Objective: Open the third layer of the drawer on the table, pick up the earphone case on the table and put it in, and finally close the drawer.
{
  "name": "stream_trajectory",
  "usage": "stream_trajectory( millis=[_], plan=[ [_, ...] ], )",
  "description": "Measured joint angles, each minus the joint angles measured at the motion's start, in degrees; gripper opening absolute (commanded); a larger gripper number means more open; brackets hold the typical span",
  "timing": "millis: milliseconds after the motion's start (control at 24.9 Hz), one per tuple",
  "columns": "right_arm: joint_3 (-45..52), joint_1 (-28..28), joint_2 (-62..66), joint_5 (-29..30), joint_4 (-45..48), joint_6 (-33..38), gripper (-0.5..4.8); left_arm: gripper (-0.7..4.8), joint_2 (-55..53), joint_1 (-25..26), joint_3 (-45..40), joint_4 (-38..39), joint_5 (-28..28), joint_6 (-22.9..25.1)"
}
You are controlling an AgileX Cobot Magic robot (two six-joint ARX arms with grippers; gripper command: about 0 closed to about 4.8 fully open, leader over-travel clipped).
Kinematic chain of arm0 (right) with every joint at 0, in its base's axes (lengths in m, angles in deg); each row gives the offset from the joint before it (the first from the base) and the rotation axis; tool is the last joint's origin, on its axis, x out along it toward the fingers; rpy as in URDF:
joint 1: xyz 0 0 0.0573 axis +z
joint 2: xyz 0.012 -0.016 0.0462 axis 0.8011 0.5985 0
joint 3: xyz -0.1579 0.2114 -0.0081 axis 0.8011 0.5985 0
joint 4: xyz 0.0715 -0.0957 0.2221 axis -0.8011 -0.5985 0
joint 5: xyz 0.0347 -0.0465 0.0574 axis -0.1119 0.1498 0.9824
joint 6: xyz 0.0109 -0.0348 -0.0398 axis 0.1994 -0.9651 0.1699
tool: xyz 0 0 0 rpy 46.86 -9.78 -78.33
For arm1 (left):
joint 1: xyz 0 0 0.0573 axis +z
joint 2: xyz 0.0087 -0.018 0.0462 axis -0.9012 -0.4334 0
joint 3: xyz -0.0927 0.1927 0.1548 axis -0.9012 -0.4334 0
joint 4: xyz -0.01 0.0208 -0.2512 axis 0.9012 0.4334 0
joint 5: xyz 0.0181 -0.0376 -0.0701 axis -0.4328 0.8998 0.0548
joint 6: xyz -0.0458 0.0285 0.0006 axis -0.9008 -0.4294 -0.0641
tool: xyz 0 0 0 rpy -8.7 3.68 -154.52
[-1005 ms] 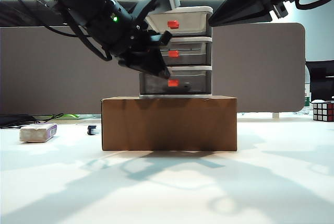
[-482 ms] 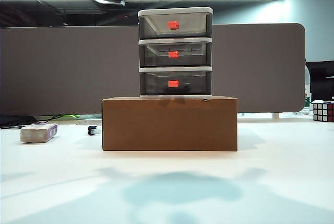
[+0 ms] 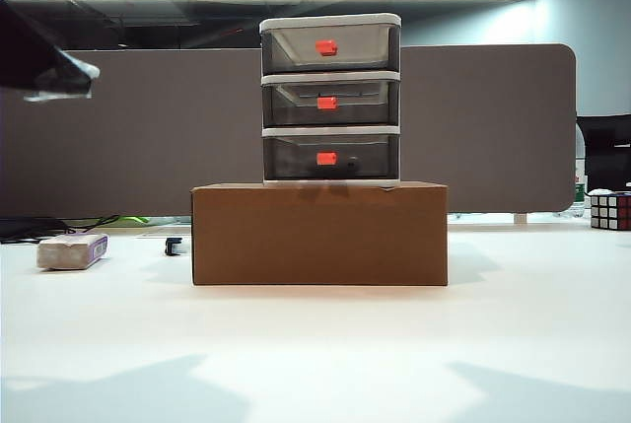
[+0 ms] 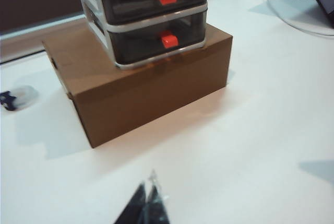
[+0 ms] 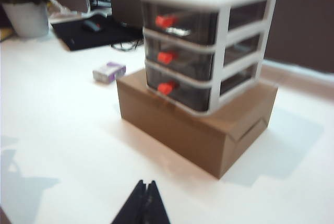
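Drawer unit (image 3: 330,98) atop the cardboard box (image 3: 319,233), all tiers shut; left gripper (image 4: 147,203) and right gripper (image 5: 147,200) hover closed over the table (image 3: 394,344), risking toppling the unanchored stack when pulling the third layer (image 3: 331,155); earphone case unseen.

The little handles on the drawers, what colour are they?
Bright red-orange. The handles show best in the exterior view, one on the front of each smoky grey drawer.

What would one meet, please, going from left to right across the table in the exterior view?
Left hand raised at the edge → whitish block with purple edge → small dark object → cardboard box carrying the drawer → Rubik's cube.
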Motion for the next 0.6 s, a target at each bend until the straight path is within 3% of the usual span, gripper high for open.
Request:
stream_trajectory(
  millis=[402, 603],
  plan=[
    [6.80, 0.00, -0.68, -3.58, 3.02, 1.73, -0.05, -0.06, 12.55, 0.02, -8.74, -6.88, 3.61, -0.63],
    [11.21, -0.04, -0.68, -4.79, 6.95, 2.71, -0.05, -0.06, 22.18, 1.18, -10.51, -2.08, 4.42, -1.09]
  ],
)
